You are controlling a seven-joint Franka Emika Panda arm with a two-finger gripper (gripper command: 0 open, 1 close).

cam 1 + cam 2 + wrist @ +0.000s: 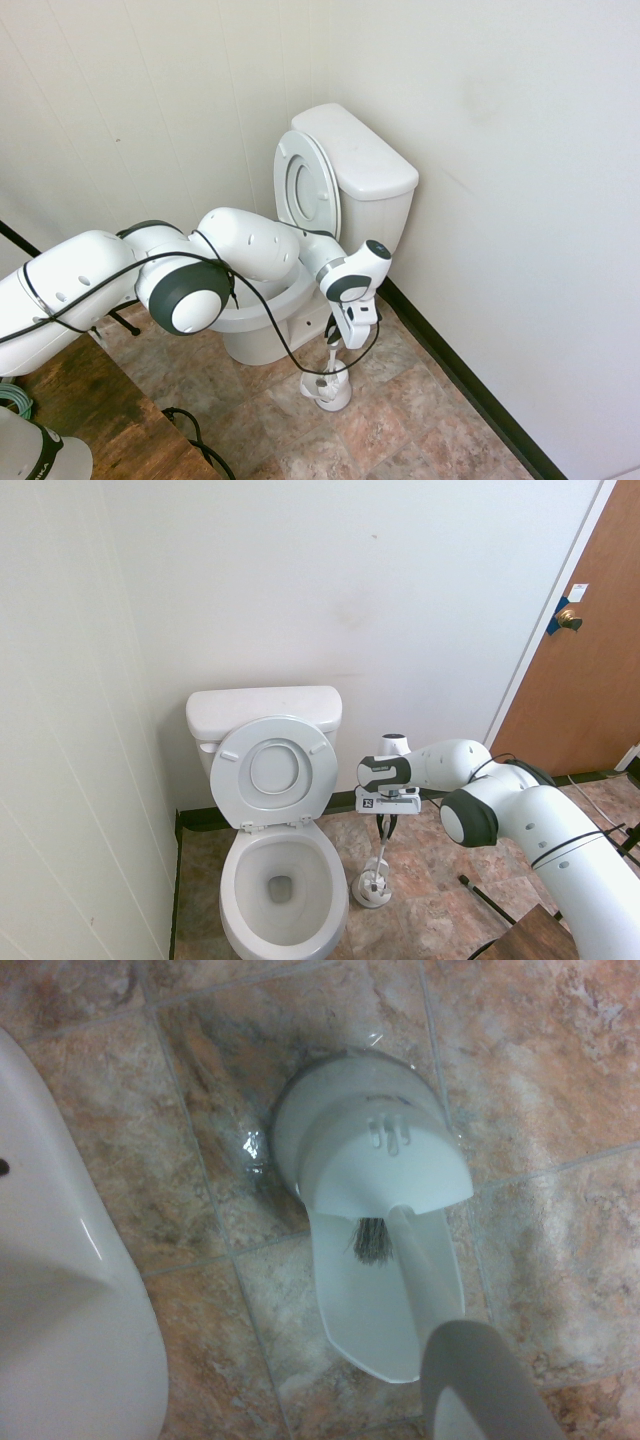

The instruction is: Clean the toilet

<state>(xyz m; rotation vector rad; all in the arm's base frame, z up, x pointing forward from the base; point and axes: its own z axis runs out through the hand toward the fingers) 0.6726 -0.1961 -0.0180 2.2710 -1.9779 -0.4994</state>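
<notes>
Brush (375, 1240) sits in holder (360, 1150) beside toilet (283, 875).

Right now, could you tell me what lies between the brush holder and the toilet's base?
Only bare tiled floor: in the wrist view nothing sits between the brush holder and the toilet.

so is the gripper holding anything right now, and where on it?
Yes. The gripper is shut on the toilet brush, gripping the top end of its handle. The brush head sits in the brush holder on the floor beside the toilet.
</notes>
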